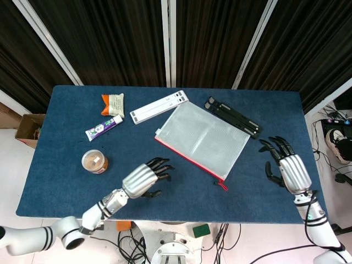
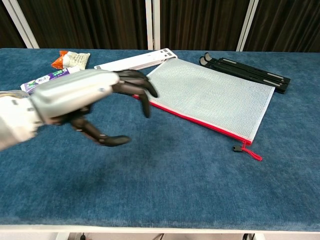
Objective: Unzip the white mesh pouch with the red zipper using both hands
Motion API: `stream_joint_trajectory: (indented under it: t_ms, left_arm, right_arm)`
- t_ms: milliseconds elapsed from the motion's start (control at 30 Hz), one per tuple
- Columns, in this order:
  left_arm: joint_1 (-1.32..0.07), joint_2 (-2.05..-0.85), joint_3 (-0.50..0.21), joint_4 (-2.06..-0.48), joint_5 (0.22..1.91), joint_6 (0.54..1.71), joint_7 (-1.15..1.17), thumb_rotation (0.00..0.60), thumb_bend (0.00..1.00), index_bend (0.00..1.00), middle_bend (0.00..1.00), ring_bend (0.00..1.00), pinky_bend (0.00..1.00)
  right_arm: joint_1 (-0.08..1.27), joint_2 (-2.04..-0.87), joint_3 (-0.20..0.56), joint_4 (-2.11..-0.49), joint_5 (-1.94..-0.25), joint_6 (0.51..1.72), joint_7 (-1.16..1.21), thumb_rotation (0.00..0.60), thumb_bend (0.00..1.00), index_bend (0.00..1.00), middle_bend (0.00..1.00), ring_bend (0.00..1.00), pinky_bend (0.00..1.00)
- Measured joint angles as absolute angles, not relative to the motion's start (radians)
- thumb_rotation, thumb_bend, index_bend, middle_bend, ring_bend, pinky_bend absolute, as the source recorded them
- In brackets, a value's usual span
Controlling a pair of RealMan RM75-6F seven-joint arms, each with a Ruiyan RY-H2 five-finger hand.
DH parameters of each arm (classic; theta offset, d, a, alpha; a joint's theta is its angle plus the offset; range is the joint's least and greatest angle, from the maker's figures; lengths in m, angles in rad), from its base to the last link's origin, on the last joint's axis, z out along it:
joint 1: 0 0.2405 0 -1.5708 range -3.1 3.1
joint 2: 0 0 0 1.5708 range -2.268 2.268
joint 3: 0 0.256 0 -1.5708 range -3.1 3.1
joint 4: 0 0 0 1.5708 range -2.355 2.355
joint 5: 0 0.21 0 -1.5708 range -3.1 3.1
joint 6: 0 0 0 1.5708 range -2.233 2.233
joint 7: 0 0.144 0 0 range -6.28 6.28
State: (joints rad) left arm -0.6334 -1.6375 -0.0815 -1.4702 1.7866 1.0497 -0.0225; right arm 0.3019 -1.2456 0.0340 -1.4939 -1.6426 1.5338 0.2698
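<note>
The white mesh pouch [image 1: 200, 137] [image 2: 210, 97] lies flat at mid-table, its red zipper [image 1: 188, 159] [image 2: 200, 122] along the near edge. The red pull tab [image 1: 221, 185] [image 2: 247, 151] trails off the near right corner. My left hand [image 1: 144, 177] [image 2: 80, 102] hovers over the cloth just in front of the pouch's near left corner, fingers spread and holding nothing. My right hand [image 1: 287, 166] is well to the right of the pouch, fingers apart and empty; the chest view does not show it.
A black folding stand [image 1: 231, 117] touches the pouch's far edge. A white bar [image 1: 159, 107] lies behind the pouch's left corner. A toothpaste tube [image 1: 103, 127], a snack packet [image 1: 113, 103] and a round jar [image 1: 94, 161] sit at the left.
</note>
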Motion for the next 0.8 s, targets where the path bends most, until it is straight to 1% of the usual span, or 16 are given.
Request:
stream_joint_trajectory:
  t_ms: [167,333,533,800]
  left_arm:
    - [-0.754,-1.757,-0.118,-1.344,1.797,0.982,-0.009,0.6,0.3,0.41,0.13,0.02,0.1]
    - [-0.853,-1.838,-0.147,-1.275,1.785,0.902,0.022,0.6,0.31,0.36,0.09,0.01,0.09]
    - [-0.951,-1.933,-0.196,-1.206,1.717,0.805,0.083,0.6,0.31,0.35,0.09,0.01,0.09]
    - [-1.058,-2.041,-0.25,-1.077,1.624,0.715,0.148,0.6,0.31,0.36,0.09,0.0,0.09]
  right_arm:
    - [0.288,-1.244,0.042,-1.491,-1.629,1.536,0.276,0.6,0.67,0.16,0.38,0.11,0.14]
    - [0.288,-1.253,0.048,-1.487,-1.621,1.522,0.273,0.6,0.67,0.16,0.38,0.11,0.14]
    - [0.29,-1.257,0.059,-1.485,-1.608,1.505,0.274,0.6,0.67,0.16,0.38,0.11,0.14]
    - [0.287,-1.254,0.07,-1.486,-1.586,1.484,0.286,0.6,0.67,0.15,0.38,0.11,0.14]
